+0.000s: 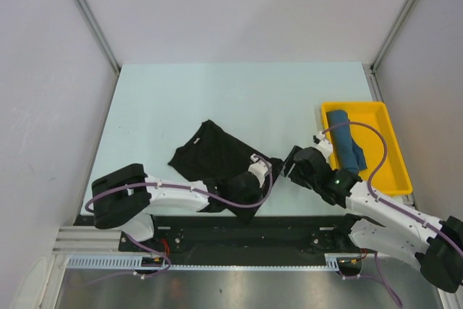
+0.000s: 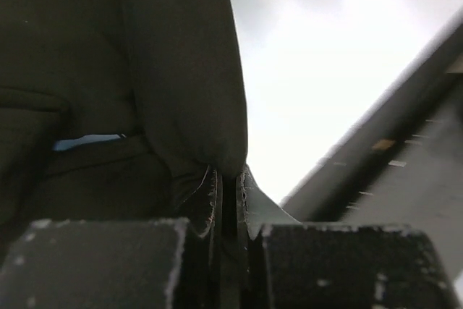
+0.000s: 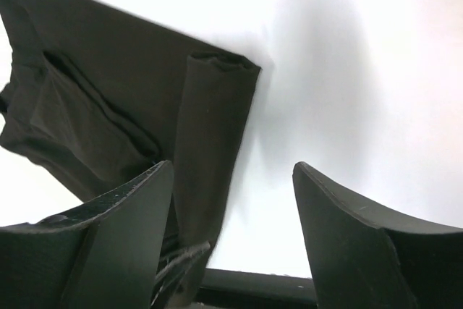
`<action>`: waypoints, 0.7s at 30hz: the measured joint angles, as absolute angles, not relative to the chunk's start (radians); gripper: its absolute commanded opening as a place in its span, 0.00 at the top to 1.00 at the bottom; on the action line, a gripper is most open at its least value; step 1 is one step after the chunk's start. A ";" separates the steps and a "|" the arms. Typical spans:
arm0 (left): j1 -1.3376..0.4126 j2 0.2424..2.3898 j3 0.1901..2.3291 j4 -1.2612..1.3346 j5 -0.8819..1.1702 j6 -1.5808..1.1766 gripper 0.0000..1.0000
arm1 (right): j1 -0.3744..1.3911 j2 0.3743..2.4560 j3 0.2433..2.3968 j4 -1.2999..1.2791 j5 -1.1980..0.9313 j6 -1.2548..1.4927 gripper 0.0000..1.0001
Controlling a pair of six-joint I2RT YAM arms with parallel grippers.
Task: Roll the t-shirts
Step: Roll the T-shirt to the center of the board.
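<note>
1. Top external view: a pale green table point(image 1: 239, 92) carries a yellow tray point(image 1: 385, 151) close to its right edge.
2. A teal-blue t-shirt point(image 1: 347, 146) lies inside the tray. It is rolled into a long bundle and lies along the tray's left wall.
3. A black t-shirt point(image 1: 210, 153) lies on the table to the left of the tray, not touching it. It is loosely folded, and only plain black cloth shows.
4. My left end effector point(image 1: 259, 166) reaches across to the side of the black t-shirt that faces the tray.
5. Left wrist view: my left end effector point(image 2: 230, 197) has its two fingers pressed together on a fold of the black t-shirt point(image 2: 145, 70). The cloth rises in a bunch from the pinch.
6. My right end effector point(image 1: 291, 162) sits low over the table, between the tray and the black t-shirt, close to my left end effector.
7. Right wrist view: my right end effector point(image 3: 231, 204) has its fingers spread wide apart and grips nothing.
8. In that same view the black t-shirt point(image 3: 108, 92) lies flat on the table point(image 3: 347, 70) ahead of the fingers. One doubled strip of the shirt runs down towards my left-hand finger point(image 3: 116, 236).
</note>
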State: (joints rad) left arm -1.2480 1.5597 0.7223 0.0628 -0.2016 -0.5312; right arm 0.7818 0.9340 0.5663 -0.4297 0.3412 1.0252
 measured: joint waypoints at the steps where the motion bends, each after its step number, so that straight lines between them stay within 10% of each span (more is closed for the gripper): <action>1: -1.246 1.556 0.709 0.098 -0.173 -0.546 0.97 | 0.781 0.915 0.557 -0.441 0.345 1.028 0.30; 21: -0.939 1.589 0.458 0.585 0.369 -0.839 0.85 | 0.834 1.149 0.506 -0.276 0.328 1.037 0.27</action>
State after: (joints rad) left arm -0.9394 1.5894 0.4580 0.5854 0.3691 -0.8387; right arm 0.8341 1.1492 0.5060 -0.2756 0.3279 1.0370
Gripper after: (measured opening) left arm 0.142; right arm 0.719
